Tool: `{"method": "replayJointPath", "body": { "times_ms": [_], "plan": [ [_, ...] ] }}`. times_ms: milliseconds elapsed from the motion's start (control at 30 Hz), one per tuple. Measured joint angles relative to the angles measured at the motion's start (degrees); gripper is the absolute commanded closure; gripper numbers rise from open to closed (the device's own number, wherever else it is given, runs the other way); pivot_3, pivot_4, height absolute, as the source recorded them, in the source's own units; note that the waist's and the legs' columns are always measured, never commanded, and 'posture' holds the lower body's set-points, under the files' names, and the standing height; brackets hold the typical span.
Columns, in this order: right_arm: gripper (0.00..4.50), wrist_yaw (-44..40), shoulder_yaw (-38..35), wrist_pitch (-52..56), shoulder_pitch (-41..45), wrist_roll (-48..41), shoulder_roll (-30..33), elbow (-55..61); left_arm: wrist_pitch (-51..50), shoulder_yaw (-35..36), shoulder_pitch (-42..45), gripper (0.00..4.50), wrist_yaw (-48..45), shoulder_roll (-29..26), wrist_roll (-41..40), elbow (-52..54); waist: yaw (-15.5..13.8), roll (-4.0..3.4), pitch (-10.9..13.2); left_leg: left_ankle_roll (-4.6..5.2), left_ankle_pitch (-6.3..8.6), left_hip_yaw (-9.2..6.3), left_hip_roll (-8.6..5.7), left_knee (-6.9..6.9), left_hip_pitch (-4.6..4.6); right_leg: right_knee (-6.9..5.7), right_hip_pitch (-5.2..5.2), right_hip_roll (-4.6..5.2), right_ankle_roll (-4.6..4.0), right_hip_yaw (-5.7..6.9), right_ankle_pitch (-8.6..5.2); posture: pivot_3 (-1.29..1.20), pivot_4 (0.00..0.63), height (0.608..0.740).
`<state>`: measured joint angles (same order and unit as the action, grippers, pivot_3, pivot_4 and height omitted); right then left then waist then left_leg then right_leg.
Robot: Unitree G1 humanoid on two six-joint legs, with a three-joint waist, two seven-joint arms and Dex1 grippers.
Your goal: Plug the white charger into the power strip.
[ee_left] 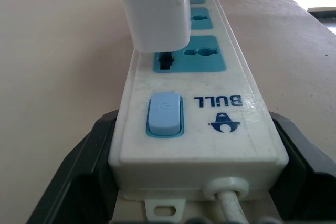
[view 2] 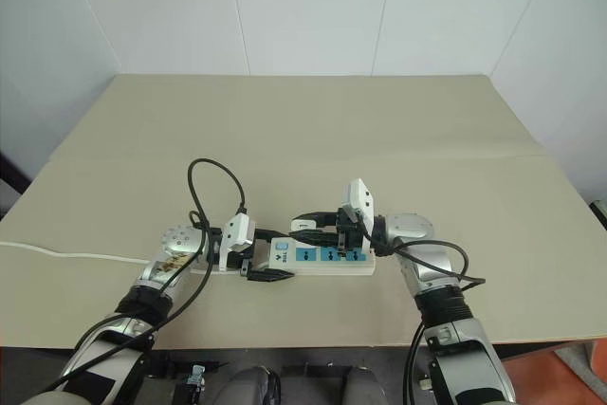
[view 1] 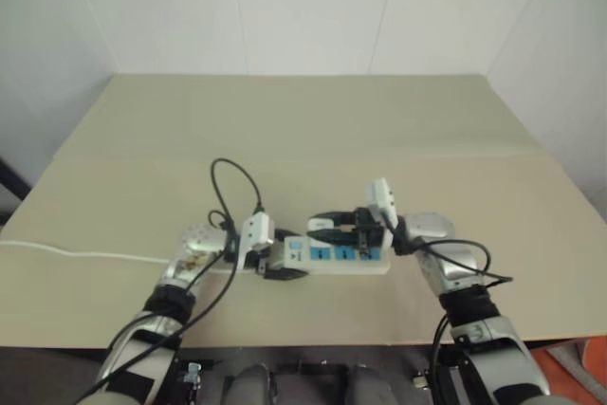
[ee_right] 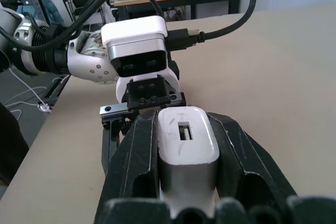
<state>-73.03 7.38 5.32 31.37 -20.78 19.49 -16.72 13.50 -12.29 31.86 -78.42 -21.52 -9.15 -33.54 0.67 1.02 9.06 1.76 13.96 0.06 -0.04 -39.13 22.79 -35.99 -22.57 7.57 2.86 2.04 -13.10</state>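
Gripping the white charger [ee_right: 186,156] between both black fingers, the right pincer [view 1: 327,228] is closed tight on it, one finger on each side of the small white cube. The charger stands over the first blue socket, the one just beside the switch, on the power strip [ee_left: 210,103]. In the left wrist view its underside sits right at that socket face, with a dark prong showing at the slot; how deep the prong has gone cannot be told.

The left pincer [ee_left: 197,182] stands wide, its two fingers [ee_left: 79,182] flanking the cord end of the strip, one on each long side. They sit close against the casing, but a firm squeeze cannot be confirmed.

The power strip lies flat on the desk [view 1: 303,130], near the front edge and about midway between the left and right edges, its length running along that edge. A thin white cord [view 1: 85,254] trails from it toward the left edge.

The left wrist view clearly shows the pale blue switch [ee_left: 165,114] and the printed brand mark [ee_left: 218,100]. The right wrist view alone shows a small slot in the charger's back face.

Counted: one charger, one strip, three blue sockets, one switch, two pincers.
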Motion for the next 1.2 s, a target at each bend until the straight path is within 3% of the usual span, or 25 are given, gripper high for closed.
{"method": "replayJointPath", "body": {
  "times_ms": [300, 633, 1100, 1133, 1200],
  "plan": [
    [3.38, -0.51, 0.99, -1.62, 0.22, 1.05, 0.30, -1.05, 0.00, -0.04, -0.01, 1.19, 0.04, 0.00, -0.01, 0.01, -0.01, 0.00, 0.00, 0.00, 0.00, 0.00, 0.00, 0.01, 0.00, 0.01, 0.01, 0.00, 0.00, 0.00, 0.00, 0.00, 0.150, 0.740],
    [3.38, -4.00, 3.06, -10.33, 0.47, 1.99, 2.51, -5.85, -0.07, -0.43, -0.17, 1.19, 0.21, 0.25, -0.05, 0.31, -0.46, -0.05, -0.05, 0.00, 0.01, 0.02, 0.00, 0.18, -0.35, 0.17, 0.38, 0.00, 0.03, 0.01, -0.02, 0.00, 0.150, 0.740],
    [3.38, -5.45, 4.41, -11.37, 2.46, 1.99, 2.79, -8.74, -0.21, -0.43, -0.23, 1.19, 0.40, 0.22, -0.04, 0.20, -0.48, -0.06, -0.15, 0.00, 0.01, 0.02, 0.01, 0.19, -0.47, 0.19, 0.43, 0.00, 0.03, -0.03, -0.02, 0.00, 0.150, 0.740],
    [2.67, -5.44, 4.46, -10.95, 2.57, 1.99, 2.79, -8.74, -0.23, -0.41, -0.24, 1.19, 0.41, 0.21, -0.04, 0.20, -0.47, -0.06, -0.15, 0.00, 0.01, 0.02, 0.01, 0.19, -0.48, 0.19, 0.43, 0.00, 0.03, -0.03, -0.02, 0.00, 0.150, 0.740],
    [2.10, -5.46, 5.40, -9.49, 2.20, 3.75, 4.11, -9.77, -0.20, -0.46, -0.33, 1.19, 0.42, 0.24, -0.09, 0.28, -0.59, -0.03, -0.16, 0.00, 0.01, 0.02, 0.01, 0.19, -0.45, 0.19, 0.42, 0.00, 0.02, -0.02, -0.02, 0.00, 0.150, 0.740]
  ]
}}
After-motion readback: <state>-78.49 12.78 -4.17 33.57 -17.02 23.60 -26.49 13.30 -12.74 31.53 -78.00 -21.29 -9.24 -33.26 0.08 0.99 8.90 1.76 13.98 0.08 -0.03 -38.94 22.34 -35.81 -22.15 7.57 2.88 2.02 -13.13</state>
